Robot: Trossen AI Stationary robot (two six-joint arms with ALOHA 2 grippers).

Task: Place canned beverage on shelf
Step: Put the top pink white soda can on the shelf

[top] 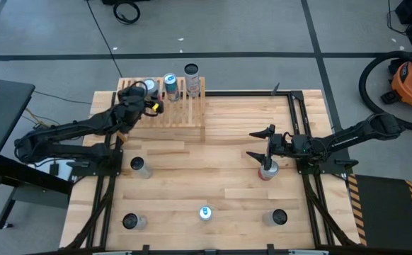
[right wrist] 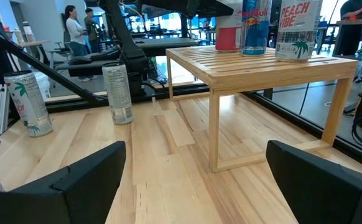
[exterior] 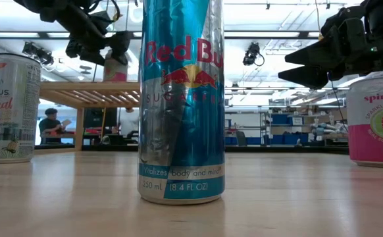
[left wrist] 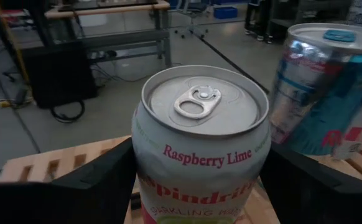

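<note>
Closest to the low camera stands a blue Red Bull can point(exterior: 181, 99) on the table point(top: 220, 163), well apart from the shelf point(top: 181, 110). On the shelf's left half, the left gripper point(left wrist: 193, 186) clasps a Raspberry Lime can point(left wrist: 201, 143) between its fingers point(left wrist: 94, 186), just beside a second blue can point(top: 170, 85). Away from the shelf, the right gripper point(top: 259, 144) hangs spread wide, empty, above a red-based can point(top: 266, 170).

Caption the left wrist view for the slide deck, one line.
Left gripper holds a Raspberry Lime can at the shelf, beside a blue can already there.
</note>
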